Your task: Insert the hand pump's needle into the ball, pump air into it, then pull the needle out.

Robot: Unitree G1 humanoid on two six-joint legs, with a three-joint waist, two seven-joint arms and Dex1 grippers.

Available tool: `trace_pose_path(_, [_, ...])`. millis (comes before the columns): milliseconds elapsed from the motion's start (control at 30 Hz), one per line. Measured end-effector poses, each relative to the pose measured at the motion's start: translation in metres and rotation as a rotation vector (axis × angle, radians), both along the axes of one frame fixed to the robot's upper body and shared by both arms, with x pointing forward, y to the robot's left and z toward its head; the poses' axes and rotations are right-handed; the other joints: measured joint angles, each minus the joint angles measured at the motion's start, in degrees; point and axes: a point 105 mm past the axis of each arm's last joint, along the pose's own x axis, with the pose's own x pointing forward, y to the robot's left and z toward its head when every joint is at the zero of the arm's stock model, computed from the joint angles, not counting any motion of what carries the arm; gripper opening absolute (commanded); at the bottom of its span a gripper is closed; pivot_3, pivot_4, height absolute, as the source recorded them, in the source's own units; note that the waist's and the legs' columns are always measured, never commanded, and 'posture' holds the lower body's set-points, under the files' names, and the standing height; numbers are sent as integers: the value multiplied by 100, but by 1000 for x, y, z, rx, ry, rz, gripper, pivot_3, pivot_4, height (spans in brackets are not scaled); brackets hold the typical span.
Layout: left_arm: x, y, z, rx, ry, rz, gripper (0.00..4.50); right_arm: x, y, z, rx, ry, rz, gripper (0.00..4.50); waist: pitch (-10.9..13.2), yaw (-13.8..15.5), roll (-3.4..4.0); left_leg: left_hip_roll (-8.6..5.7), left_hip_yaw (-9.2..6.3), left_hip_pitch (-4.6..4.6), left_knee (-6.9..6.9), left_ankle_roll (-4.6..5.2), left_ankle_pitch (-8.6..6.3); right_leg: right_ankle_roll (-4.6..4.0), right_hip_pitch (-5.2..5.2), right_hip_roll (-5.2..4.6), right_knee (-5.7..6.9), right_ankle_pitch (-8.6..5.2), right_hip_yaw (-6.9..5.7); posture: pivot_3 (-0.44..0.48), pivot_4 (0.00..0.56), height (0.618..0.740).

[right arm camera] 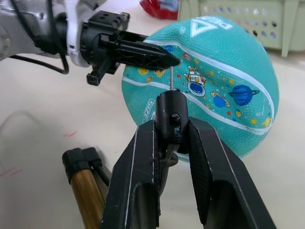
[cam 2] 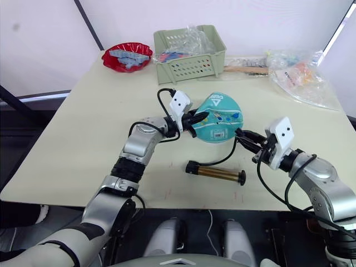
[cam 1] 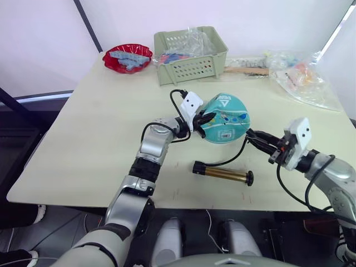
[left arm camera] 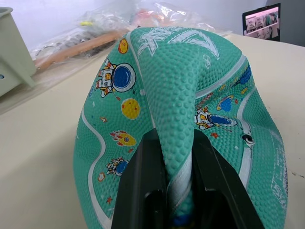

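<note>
Jaws over beige table

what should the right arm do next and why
Probably ease the needle forward to the ball and steer its tip toward the valve. The right gripper holds the needle's fitting, tip just short of the surface, while the left gripper pinches a fold of the deflated ball.

A lab-like test space: beige table against plain white partition walls.

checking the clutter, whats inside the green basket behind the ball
The green basket holds crumpled clear plastic bags and small colourful pieces; what lies beneath them is hidden by the bags and the basket walls.
</note>
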Motion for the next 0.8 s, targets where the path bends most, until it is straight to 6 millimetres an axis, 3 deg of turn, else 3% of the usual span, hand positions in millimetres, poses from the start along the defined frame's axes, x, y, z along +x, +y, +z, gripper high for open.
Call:
trace_pose_path(267, [-1, -5, -1, 8, -8, 2, 45, 11, 13, 16, -106, 174, 39, 317, 0, -4, 0, 0, 2, 0, 1, 1, 0, 0, -2, -2, 2, 1, 2, 0, 150, 738])
trace_pose_path(333, [-3, -10, 0, 16, -21, -7, 45, 19, 13, 24, -143, 225, 29, 317, 0, 14, 0, 0, -2, -2, 1, 1, 0, -2, -2, -3, 1, 1, -2, 0, 150, 738])
trace_pose_path(533, [-3, -12, 0, 18, -31, -7, 45, 24, 10, 19, -198, 382, 4, 317, 0, 18, 0, 0, -3, -16, 0, 1, 0, -1, -6, -4, -10, 1, -6, 0, 150, 738])
trace_pose_path(800, [-5, -17, 1, 22, -45, -16, 45, 35, 11, 36, -280, 491, -24, 317, 0, 12, 2, 0, -6, -23, -1, 1, 0, -1, -15, -5, -10, 1, -9, 0, 150, 738])
